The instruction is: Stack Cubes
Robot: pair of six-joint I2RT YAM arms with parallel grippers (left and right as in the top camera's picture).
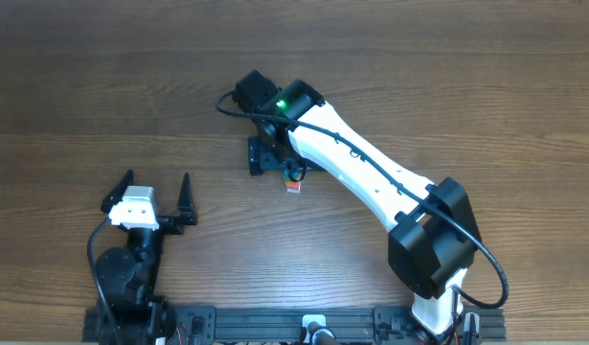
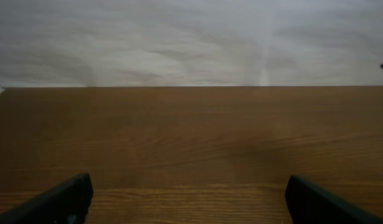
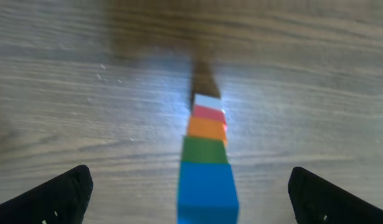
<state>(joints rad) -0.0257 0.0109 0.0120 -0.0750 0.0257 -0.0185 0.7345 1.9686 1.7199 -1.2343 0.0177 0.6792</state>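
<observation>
Cube stack (image 1: 294, 182): one column on the wooden table (image 1: 466, 86), just below centre of the top view. It runs from the blue cube (image 3: 207, 186) uppermost through the green cube (image 3: 205, 150), orange cube (image 3: 207, 129) and red cube (image 3: 208, 113) to a blurred white cube (image 3: 207, 100) at the base; from above only a many-coloured sliver shows, the rest covered by the right arm (image 1: 371, 172). Right gripper (image 3: 190, 174): over the stack, fingers spread wide to either side of the blue cube, grasping nothing. Left gripper (image 1: 156, 187): lower left of the top view, well apart from the stack, fingers likewise spread and empty.
</observation>
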